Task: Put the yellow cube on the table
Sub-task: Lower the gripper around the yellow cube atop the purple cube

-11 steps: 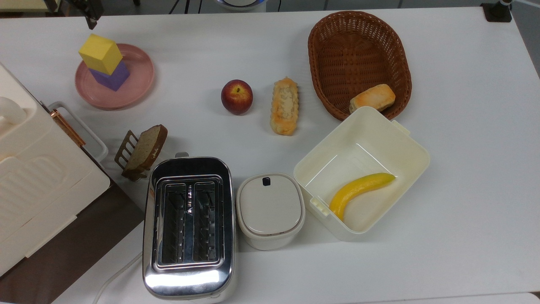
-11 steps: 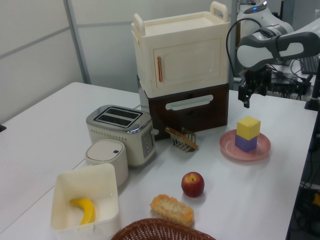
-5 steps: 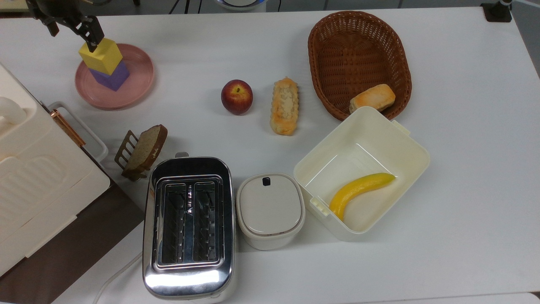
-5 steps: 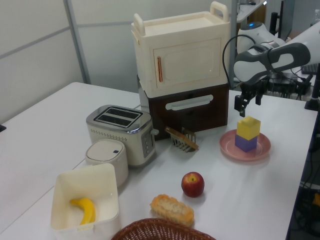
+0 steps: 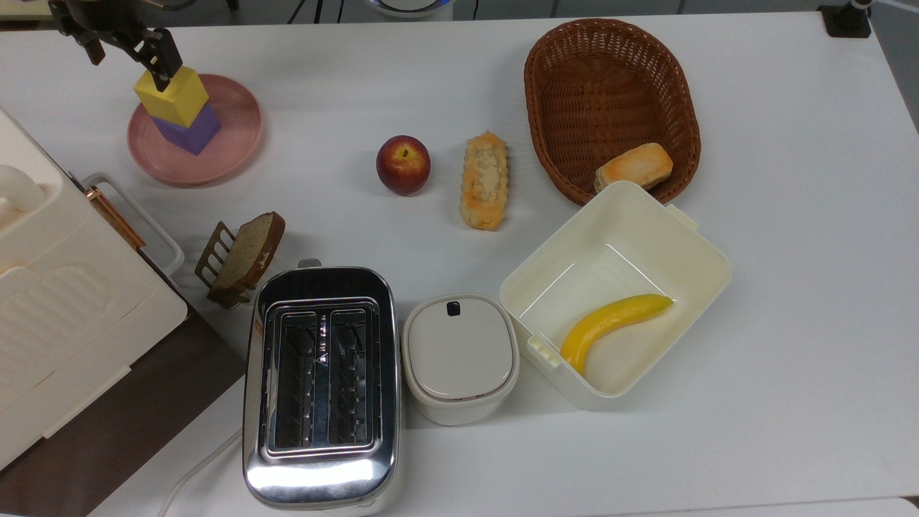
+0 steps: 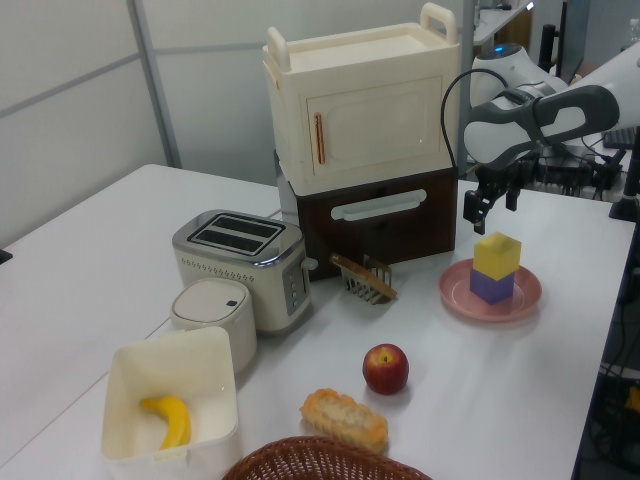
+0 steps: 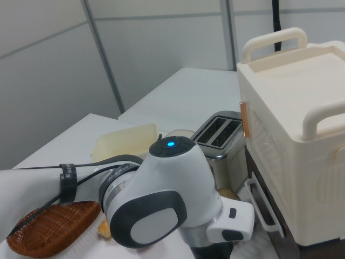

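Pale grey panelled walls [image 6: 70,90] with metal dividing strips [image 7: 102,54]

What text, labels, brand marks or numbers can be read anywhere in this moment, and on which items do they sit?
No readable text in these views.
The toaster has small white marks between its slots in the top view, too small to read.
The small lidded container carries a dark square mark on its lid, with no lettering to be made out.
The arm shows a blue light, no wording.

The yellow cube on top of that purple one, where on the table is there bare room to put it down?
The yellow cube could go on the bare table between the pink plate and the apple, or on the top view's right. It is crowded around the toaster and the bread rack.
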Action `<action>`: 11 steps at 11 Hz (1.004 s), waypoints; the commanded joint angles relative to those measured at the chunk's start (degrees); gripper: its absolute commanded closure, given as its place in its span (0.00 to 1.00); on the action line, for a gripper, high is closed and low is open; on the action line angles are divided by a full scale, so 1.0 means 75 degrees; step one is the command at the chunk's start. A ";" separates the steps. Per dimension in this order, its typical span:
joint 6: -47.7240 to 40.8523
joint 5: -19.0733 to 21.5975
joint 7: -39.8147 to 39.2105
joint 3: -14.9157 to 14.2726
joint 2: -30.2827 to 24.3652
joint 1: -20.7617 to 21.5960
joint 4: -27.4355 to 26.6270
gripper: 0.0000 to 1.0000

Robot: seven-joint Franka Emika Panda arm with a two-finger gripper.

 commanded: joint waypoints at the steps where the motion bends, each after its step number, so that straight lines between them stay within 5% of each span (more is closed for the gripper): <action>1: 0.0118 0.0519 0.0497 0.0010 -0.0173 0.0064 -0.0397 0.00; 9: 0.0165 0.0510 0.0451 0.0093 -0.0185 0.0088 -0.0832 0.01; 10: 0.0165 0.0510 0.0427 0.0093 -0.0162 0.0088 -0.0844 0.39; 11: 0.0165 0.0510 0.0415 0.0093 -0.0150 0.0088 -0.0844 0.61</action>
